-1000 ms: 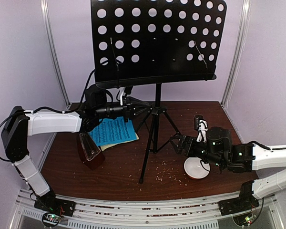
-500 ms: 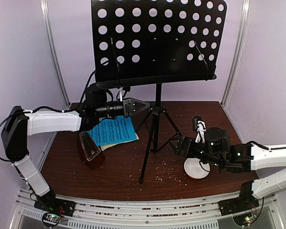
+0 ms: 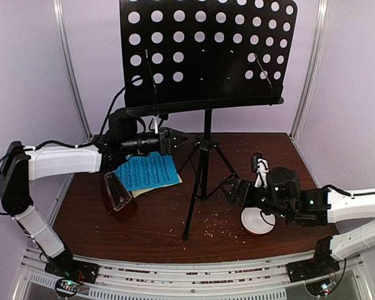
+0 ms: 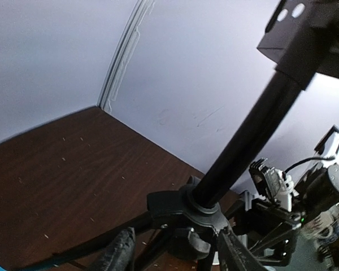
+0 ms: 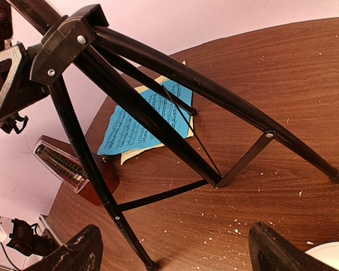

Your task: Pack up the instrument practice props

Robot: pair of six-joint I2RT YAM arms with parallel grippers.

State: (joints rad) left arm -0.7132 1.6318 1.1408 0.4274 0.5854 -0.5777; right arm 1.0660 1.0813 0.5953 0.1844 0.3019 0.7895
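Observation:
The black music stand stands mid-table on its tripod. My left gripper is open just left of the tripod hub. In the left wrist view its fingertips flank the hub and the knob below the pole, gripping nothing. My right gripper is open and empty low by the right tripod leg. Its wrist view shows the legs ahead of the wide jaws. The blue sheet lies on the pale yellow sheet. The brown metronome stands at the front left.
A small white bowl sits under my right wrist, its rim showing in the right wrist view. Pale crumbs are scattered on the brown tabletop near the front tripod leg. Lilac walls close in the back and sides.
My left gripper has risen a little and edged left away from the tripod hub. My right gripper has shifted slightly left toward the stand. Nothing was taken hold of.

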